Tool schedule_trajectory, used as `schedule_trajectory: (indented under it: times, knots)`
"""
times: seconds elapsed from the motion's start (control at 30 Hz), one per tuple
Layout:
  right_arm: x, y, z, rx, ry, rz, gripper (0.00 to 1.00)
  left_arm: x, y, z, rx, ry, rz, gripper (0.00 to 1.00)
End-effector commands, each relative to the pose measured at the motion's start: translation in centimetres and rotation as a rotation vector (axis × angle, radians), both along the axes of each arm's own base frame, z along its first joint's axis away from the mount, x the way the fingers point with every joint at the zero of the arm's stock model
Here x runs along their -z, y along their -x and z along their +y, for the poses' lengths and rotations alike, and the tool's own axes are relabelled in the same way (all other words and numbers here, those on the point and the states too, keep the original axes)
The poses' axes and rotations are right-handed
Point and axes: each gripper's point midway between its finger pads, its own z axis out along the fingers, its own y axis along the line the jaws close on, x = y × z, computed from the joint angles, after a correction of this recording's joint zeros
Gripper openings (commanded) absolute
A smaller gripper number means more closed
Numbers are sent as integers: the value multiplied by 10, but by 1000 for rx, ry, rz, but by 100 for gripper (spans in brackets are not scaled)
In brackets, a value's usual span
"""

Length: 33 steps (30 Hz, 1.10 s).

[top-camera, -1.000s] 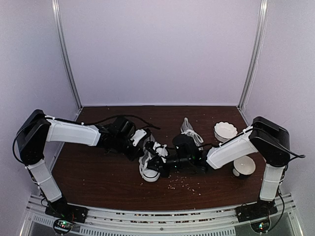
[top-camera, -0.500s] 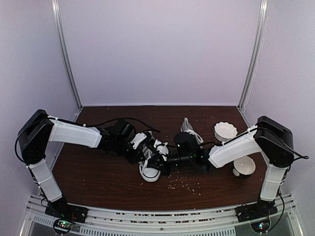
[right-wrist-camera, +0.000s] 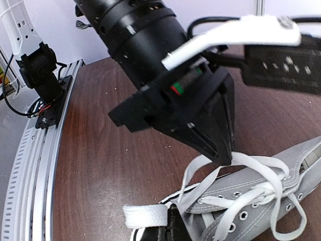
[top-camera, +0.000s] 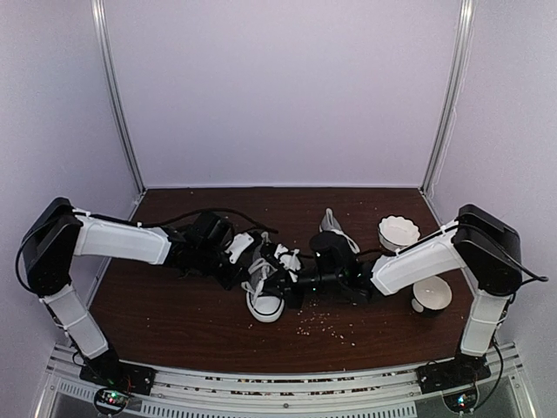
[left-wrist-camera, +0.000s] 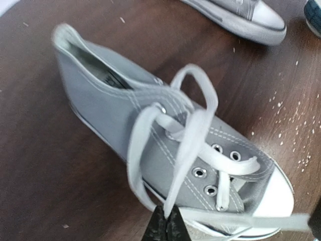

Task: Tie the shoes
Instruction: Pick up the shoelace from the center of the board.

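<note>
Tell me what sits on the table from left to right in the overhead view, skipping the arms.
near grey sneaker → far grey sneaker → scalloped white bowl → plain white bowl

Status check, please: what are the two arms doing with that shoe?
Left gripper, right gripper both shut on lace. Shoe upright, no bow yet. Nothing in the way; second shoe lies apart.

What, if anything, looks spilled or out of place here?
Pale crumbs are scattered over the table in front of the near shoe, like a spill. The other shoe sits apart, near a bowl.
</note>
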Motion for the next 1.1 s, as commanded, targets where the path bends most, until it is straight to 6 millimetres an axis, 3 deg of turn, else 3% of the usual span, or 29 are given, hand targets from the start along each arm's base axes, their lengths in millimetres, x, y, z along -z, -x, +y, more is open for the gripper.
schedule_trajectory:
  times: [0.0,0.13,0.23,0.43,0.57,0.73,0.93,1.07]
  knots:
    - [-30,-11,-10,36,-77,-10,0,-50,-19,9,-78,67,-180,0]
    - [-31,-19,-16,60,-79,-3,0,-77,-16,18,-96,107,-241,0]
    - [-46,-26,-17,65,-121,5,0,-82,-9,26,-96,98,-245,0]
    - [-78,-57,-15,115,-216,83,0,-56,4,39,-108,45,-180,0]
    - [-78,-83,-8,177,-246,171,0,-41,15,43,-102,48,-142,0]
    - [-60,-104,4,237,-220,254,0,-32,27,43,-44,52,-121,1]
    - [-52,-126,-5,321,-257,341,0,-46,25,38,31,44,-221,46]
    - [-48,-132,-7,334,-280,387,0,-64,18,22,175,59,-395,59]
